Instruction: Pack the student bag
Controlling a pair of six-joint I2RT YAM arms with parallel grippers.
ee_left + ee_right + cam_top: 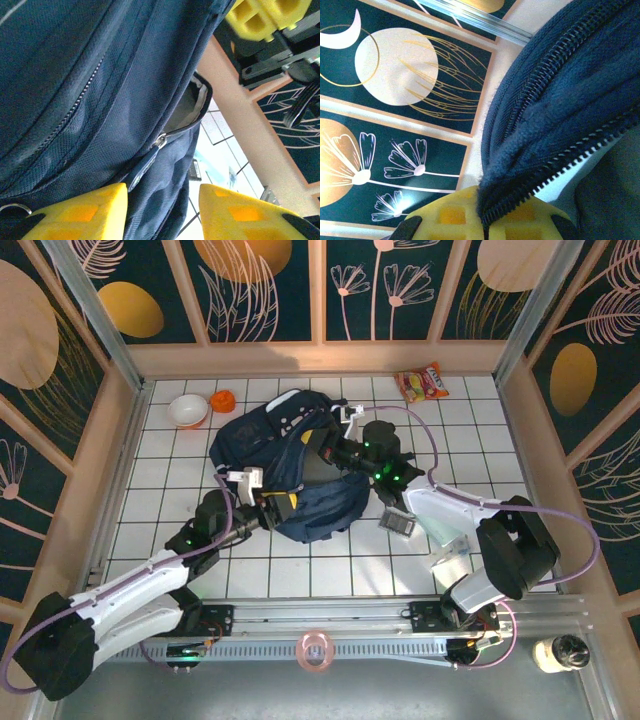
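Note:
The student bag [255, 435], a large navy backpack, lies on the white tiled floor in the middle of the top view. My left gripper [272, 508] is at its near edge. In the left wrist view the left gripper [162, 212] stands open, with navy fabric [75, 75] and a zipper pull [145, 162] reaching into the gap beside the left finger [85, 212]. My right gripper [325, 450] is over the bag's top. In the right wrist view the right gripper [487, 222] is shut on the bag's zipper edge [570, 75], and pale lining shows inside the opening.
A white bowl [188, 410] and an orange item [223, 400] sit at the back left. A snack packet [421, 382] lies at the back right. A small dark item [398, 523] and a pale packet [455, 550] lie right of the bag. A tape roll [314, 650] rests on the front rail.

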